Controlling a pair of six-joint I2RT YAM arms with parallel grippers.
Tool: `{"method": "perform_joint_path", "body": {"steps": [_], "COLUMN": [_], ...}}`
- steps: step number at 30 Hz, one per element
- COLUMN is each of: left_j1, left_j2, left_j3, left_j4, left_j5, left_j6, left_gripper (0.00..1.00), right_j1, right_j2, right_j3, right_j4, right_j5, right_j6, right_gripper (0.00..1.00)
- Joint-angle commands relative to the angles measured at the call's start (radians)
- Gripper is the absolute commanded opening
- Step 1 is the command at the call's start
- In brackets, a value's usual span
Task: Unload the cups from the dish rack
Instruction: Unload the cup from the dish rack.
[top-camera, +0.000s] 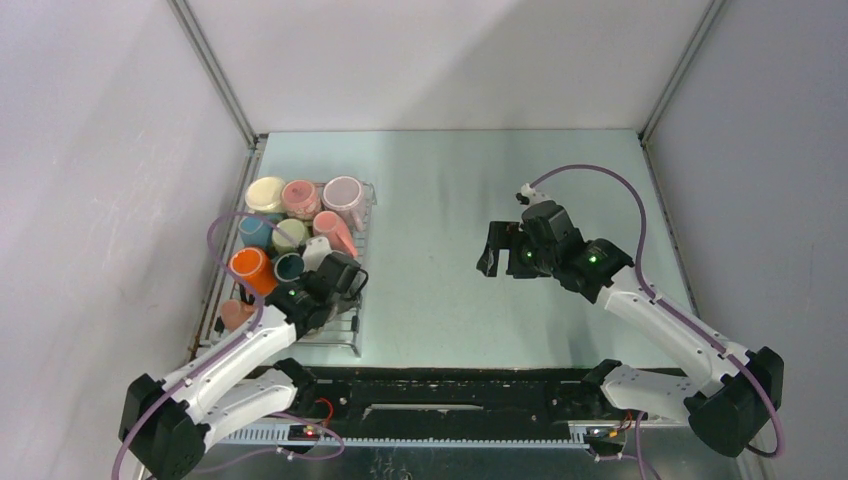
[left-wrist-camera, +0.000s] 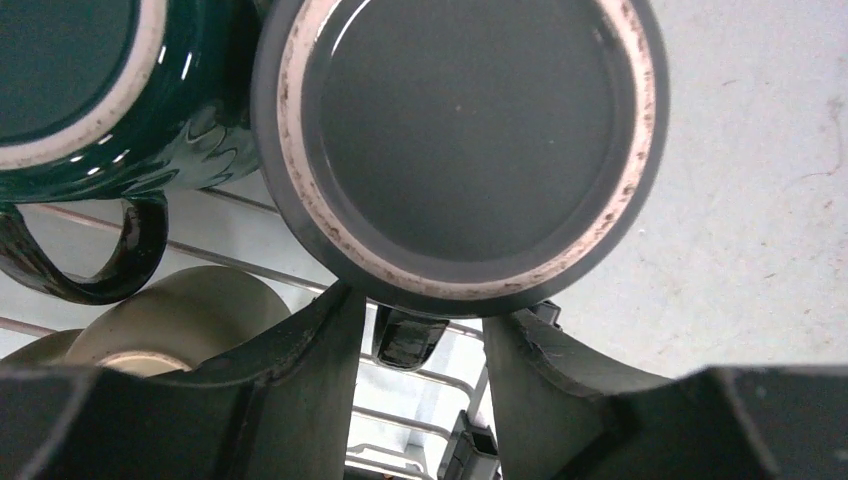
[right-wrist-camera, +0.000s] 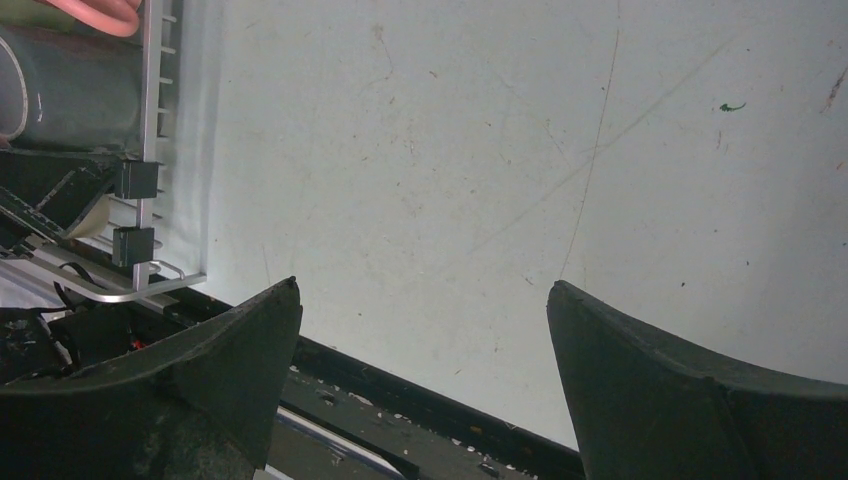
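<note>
Where the left gripper (left-wrist-camera: 420, 305) met the dark grey mug (left-wrist-camera: 460, 140), the mug's base hid the contact, so a grip could not be confirmed; the jaws stood about half apart, straddling its handle (left-wrist-camera: 405, 340). That mug sat at the edge of the dish rack (top-camera: 355, 338), beside a dark teal mug (left-wrist-camera: 90, 90) cut off by the frame. The right gripper (right-wrist-camera: 422, 290) hung fully spread over the table (right-wrist-camera: 500, 150), holding nothing.

Pale green tabletop (top-camera: 450, 190) between plain grey walls (top-camera: 90, 150), soft light
</note>
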Motion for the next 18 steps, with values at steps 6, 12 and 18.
{"method": "perform_joint_path", "body": {"steps": [6, 12, 18], "left_j1": [-0.003, -0.003, -0.003], "left_j2": [0.031, 0.036, 0.029], "left_j3": [-0.03, -0.024, -0.007], "left_j4": [0.038, 0.045, 0.031], "left_j5": [-0.067, -0.105, -0.103], "left_j6": [0.01, 0.036, 0.052], "left_gripper": [0.47, 0.37, 0.19], "right_j1": [0.012, 0.021, 0.033], "right_j2": [-0.009, -0.008, -0.009], "right_j3": [-0.017, -0.024, -0.025], "right_j4": [0.043, 0.048, 0.045], "right_j5": [0.021, 0.021, 0.032], "right_j6": [0.013, 0.015, 0.017], "right_gripper": [1.0, 1.0, 1.0]}}
